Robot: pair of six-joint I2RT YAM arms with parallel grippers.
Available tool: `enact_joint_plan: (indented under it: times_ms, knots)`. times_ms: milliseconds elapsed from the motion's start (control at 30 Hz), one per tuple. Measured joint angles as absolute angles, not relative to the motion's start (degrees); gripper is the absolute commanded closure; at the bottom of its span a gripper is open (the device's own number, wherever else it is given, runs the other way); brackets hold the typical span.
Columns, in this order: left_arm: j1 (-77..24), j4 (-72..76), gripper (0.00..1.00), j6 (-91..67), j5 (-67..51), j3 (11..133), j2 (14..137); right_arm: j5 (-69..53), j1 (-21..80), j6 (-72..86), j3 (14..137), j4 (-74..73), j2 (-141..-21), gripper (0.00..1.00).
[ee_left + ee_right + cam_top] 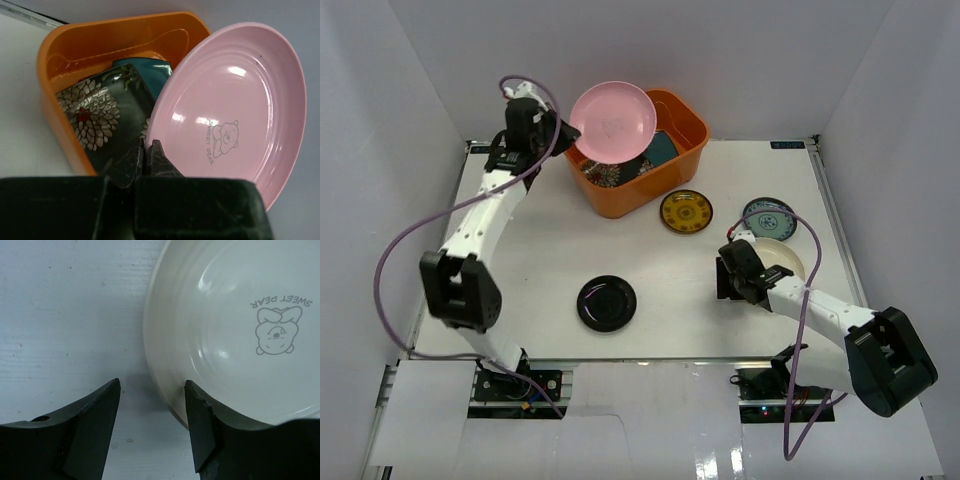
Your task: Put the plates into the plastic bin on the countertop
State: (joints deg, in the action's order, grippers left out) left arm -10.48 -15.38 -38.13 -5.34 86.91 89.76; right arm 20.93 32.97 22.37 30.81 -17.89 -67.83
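My left gripper (563, 133) (147, 146) is shut on the rim of the round pink plate (612, 120) (235, 110), which it holds tilted above the orange plastic bin (692, 135) (55, 65). Inside the bin lie a black square plate with white flowers (97, 112) (605, 176) and a teal plate (150, 70) (661, 150). My right gripper (758, 270) (152, 385) is open and straddles the near rim of the cream plate (784, 257) (235, 335). One finger is over the dish and the other over the white countertop (65, 315).
A yellow-patterned plate (686, 212) lies in front of the bin. A teal-and-white patterned plate (768, 216) sits just behind the cream one. A glossy black plate (607, 303) rests near the front middle. White walls enclose the countertop (540, 250) on three sides.
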Motion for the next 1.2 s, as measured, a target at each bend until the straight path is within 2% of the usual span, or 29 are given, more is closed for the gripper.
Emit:
enact_joint_plan:
  times_ms: [133,267,300,400,433,533,567,633,667,733,800,1000,1100,1200]
  knots:
    - [-13.0,-21.2,1.00,-35.2,-4.4,102.3,107.0,20.9,33.1,22.5,30.8,-17.7,-68.7,0.43]
    - [-14.4,-26.6,1.00,-33.2,-3.4,114.0,119.8,21.0,33.1,22.1,30.8,-17.0,-69.6,0.63]
    - [-14.7,-27.2,1.00,-33.0,-3.2,116.0,122.3,21.1,33.1,22.0,30.9,-16.8,-70.1,0.77]
    - [-15.2,-29.3,0.98,-32.5,-2.2,120.8,127.9,22.7,33.2,21.3,31.4,-16.1,-70.1,0.92]
    - [-15.4,-29.9,0.85,-32.3,-2.0,122.5,129.8,23.2,33.2,21.2,31.8,-16.1,-69.5,0.92]
    - [-15.6,-30.5,0.65,-32.3,-2.1,125.7,133.6,23.5,33.2,20.9,31.8,-17.1,-66.6,0.92]
    - [-15.7,-30.5,0.51,-32.4,-2.4,126.2,134.3,23.6,33.3,20.9,31.8,-17.9,-65.2,0.92]
    - [-15.7,-30.6,0.33,-33.1,-3.0,126.5,134.6,23.5,33.2,20.8,32.3,-19.5,-61.7,0.92]
    - [-15.8,-30.6,0.21,-33.3,-3.5,126.5,134.6,23.5,33.3,20.7,32.9,-20.4,-59.9,0.92]
    - [-15.8,-29.8,0.14,-34.0,-5.2,127.2,134.5,23.2,33.3,20.7,35.3,-21.8,-57.5,0.92]
    - [-15.8,-28.6,0.09,-34.6,-6.7,127.3,133.6,22.3,33.5,20.5,39.4,-23.4,-56.9,0.92]
    - [-15.8,-26.3,0.10,-35.0,-10.1,124.2,122.8,21.9,35.3,15.1,57.2,-23.3,-63.9,0.92]
    - [-15.8,-23.6,0.11,-35.1,-10.4,110.9,106.5,21.5,35.5,9.8,70.1,-20.4,-74.7,0.92]
    - [-15.8,-20.8,0.14,-35.2,-9.8,90.1,83.7,18.9,35.4,4.5,87.0,-18.1,-89.0,0.92]
